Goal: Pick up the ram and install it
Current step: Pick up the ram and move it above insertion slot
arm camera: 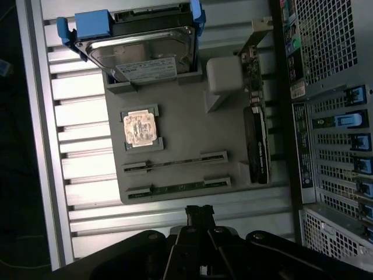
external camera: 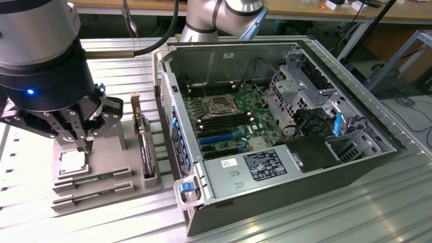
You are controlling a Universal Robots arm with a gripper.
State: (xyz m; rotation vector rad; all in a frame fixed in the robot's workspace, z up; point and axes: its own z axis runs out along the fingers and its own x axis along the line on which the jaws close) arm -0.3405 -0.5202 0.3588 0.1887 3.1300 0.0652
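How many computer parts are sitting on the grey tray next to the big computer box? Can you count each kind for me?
Hard drive: 1
Processor chip: 1
Ram sticks: 2
Expansion card: 1
Total on the grey tray: 5

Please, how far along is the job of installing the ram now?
Nothing looks done yet. The long, thin green ram stick lies in its slot of the grey tray. The shut gripper hangs over the tray, holding nothing. Picking up and installing are both left.
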